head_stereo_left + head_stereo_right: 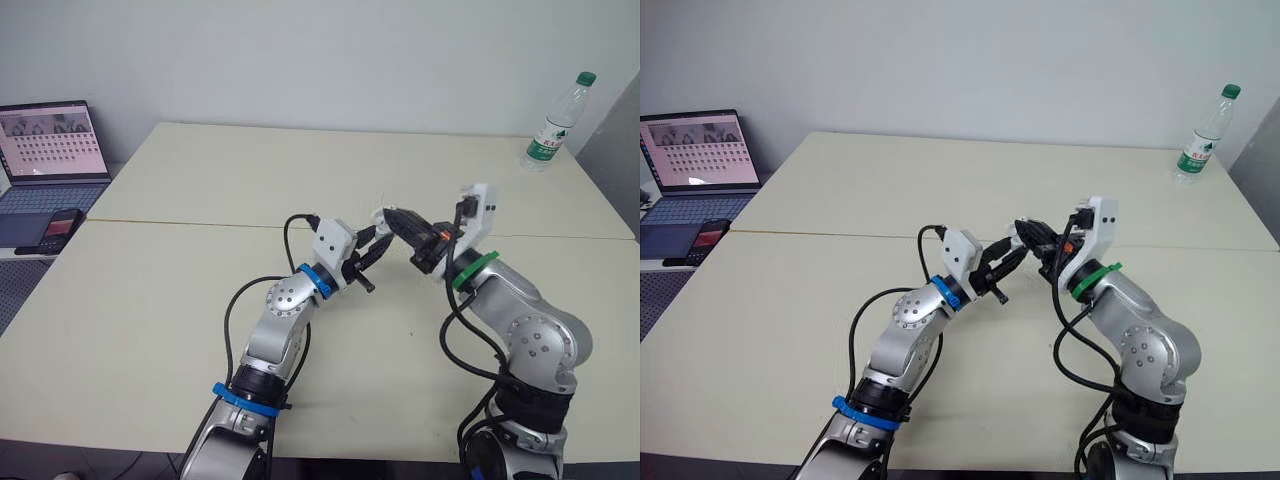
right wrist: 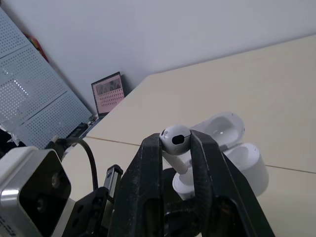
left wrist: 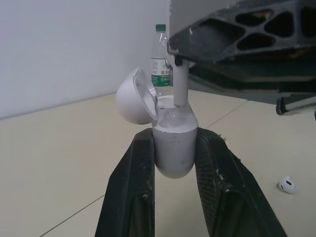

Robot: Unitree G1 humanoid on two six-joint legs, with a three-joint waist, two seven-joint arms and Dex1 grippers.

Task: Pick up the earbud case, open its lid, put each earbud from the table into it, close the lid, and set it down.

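My left gripper (image 3: 176,137) is shut on the white earbud case (image 3: 173,150) and holds it upright above the middle of the table (image 1: 200,300). The case's lid (image 3: 134,96) is swung open to one side. My right gripper (image 2: 175,141) is shut on a white earbud (image 2: 175,137), directly over the case (image 2: 244,170). The earbud's stem (image 3: 180,81) points down and reaches the case's open top. A second white earbud (image 3: 286,184) lies on the table beyond the case. In the eye views both grippers meet at mid-table (image 1: 392,225).
A plastic water bottle (image 1: 555,125) with a green cap stands at the table's far right corner. An open laptop (image 1: 52,150) and a phone (image 1: 62,228) sit on a separate surface off the table's left edge.
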